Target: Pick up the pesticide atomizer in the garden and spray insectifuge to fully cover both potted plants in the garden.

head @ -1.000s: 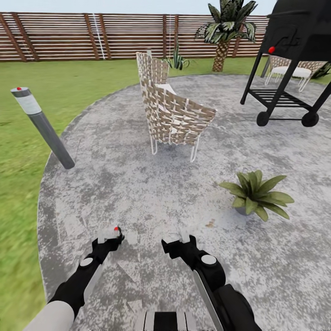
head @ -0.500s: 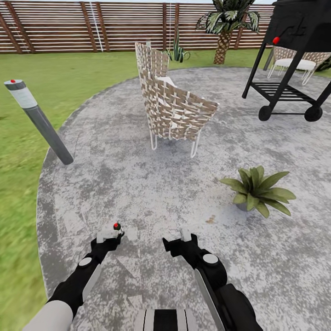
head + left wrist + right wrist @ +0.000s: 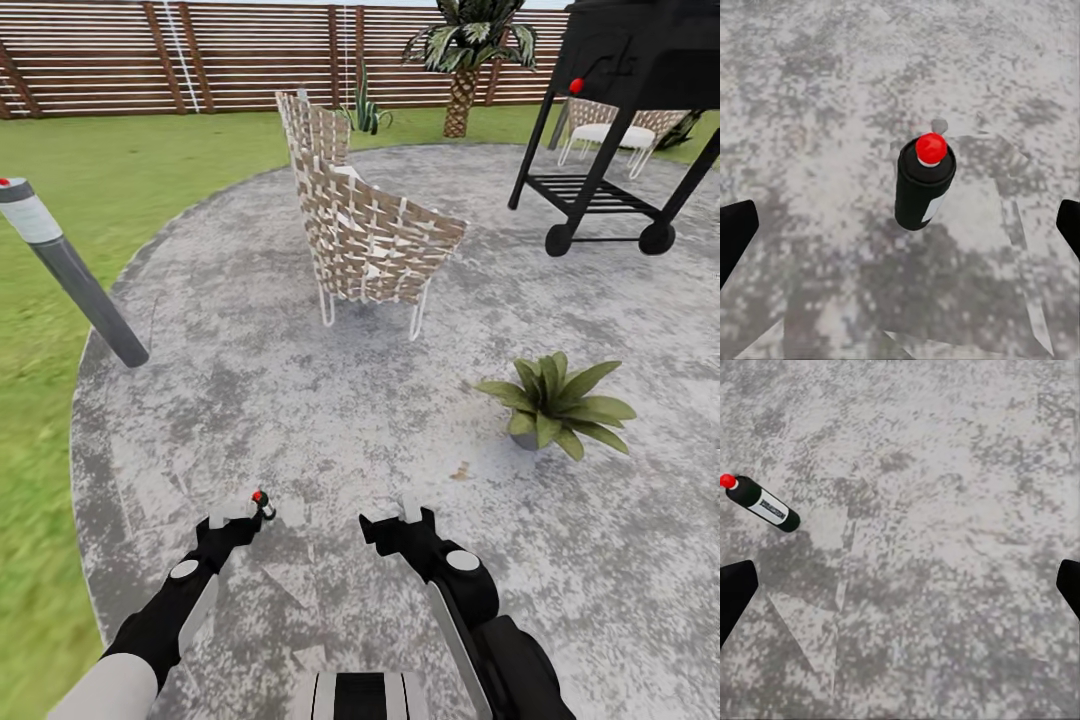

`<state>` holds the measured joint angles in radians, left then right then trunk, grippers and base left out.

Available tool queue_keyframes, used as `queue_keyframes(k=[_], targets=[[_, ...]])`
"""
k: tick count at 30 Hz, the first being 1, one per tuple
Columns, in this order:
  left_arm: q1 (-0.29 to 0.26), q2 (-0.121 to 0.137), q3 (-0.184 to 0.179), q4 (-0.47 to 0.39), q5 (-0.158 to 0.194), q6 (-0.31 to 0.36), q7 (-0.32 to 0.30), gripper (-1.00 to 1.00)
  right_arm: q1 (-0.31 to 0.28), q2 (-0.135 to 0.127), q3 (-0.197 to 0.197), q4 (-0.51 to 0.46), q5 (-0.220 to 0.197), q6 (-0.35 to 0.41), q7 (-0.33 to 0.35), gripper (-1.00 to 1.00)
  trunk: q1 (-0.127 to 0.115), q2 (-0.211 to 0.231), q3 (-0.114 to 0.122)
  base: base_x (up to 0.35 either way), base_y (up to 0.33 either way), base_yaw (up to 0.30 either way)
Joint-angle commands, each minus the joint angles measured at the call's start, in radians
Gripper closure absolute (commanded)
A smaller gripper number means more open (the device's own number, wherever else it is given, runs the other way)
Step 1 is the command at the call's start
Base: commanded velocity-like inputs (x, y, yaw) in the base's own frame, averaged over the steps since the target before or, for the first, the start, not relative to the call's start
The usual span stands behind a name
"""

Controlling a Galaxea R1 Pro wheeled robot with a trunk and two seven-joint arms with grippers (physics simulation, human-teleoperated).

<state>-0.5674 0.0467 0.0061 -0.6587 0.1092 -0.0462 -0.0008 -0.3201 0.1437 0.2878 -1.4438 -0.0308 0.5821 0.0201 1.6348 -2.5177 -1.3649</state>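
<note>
- The fingers of the left gripper (image 3: 900, 225) stand wide apart at the two edges of the left wrist view, released and holding nothing; the slender dark bottle with a red cap and white label, the pesticide atomizer (image 3: 922, 187), sits between them but further out, against the mottled grey round paving (image 3: 810, 90).
- The fingers of the right gripper (image 3: 900, 585) are likewise spread and empty, with the atomizer (image 3: 761, 502) off to one side of them.
- In the head view the atomizer (image 3: 262, 503) shows as a red-capped speck just at the tip of the left gripper (image 3: 232, 520), the right gripper (image 3: 395, 525) near it.
- The step in hand appears to be the pick-up: bring the left gripper on until the bottle's body lies well between the fingers, then close on the labelled middle, not on the red cap, which should stay free for spraying.
- Whether the bottle stands on the paving or is raised above it I cannot tell.
- The wrist views give the bottle's shape and label; the head view alone gives the surroundings: one potted plant, a low rosette of broad pointed green leaves (image 3: 555, 400), ahead on the right, along with a woven tan-and-white chair (image 3: 365, 235), a black wheeled grill (image 3: 625, 110), a grey bollard lamp (image 3: 70, 275), green lawn (image 3: 60, 200) and a brown slatted fence (image 3: 230, 55).
</note>
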Motion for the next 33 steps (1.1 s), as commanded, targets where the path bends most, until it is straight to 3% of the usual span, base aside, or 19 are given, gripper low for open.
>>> queue_keyframes(k=[1,14,24,29,33], targets=[[0.000,0.001,-0.001,0.001,0.010,-0.003,0.000,-1.00,0.000,0.000,-0.001,-0.001,-0.003,0.005,0.001,-1.00,0.000,0.000,-0.001,0.000,0.153,-0.255],[0.000,0.000,-0.001,0.001,0.010,-0.003,-0.001,-1.00,0.000,0.001,-0.001,-0.001,-0.003,0.005,0.001,-1.00,0.000,0.000,-0.001,0.000,0.033,-0.247],[0.000,0.001,-0.001,0.001,0.010,-0.003,-0.001,-1.00,0.000,0.001,-0.001,-0.001,-0.003,0.005,0.001,-1.00,0.000,0.000,-0.001,0.000,0.000,-0.038],[0.000,0.003,-0.001,0.001,0.010,-0.003,0.000,-1.00,0.001,0.001,-0.001,-0.001,-0.003,0.005,0.001,-1.00,0.002,-0.001,-0.020,0.000,0.000,-0.003],[0.000,0.007,-0.001,0.001,0.010,-0.003,0.001,-1.00,0.000,0.001,-0.001,-0.001,-0.003,0.005,0.001,-1.00,0.002,-0.001,-0.020,0.000,0.000,0.000]])
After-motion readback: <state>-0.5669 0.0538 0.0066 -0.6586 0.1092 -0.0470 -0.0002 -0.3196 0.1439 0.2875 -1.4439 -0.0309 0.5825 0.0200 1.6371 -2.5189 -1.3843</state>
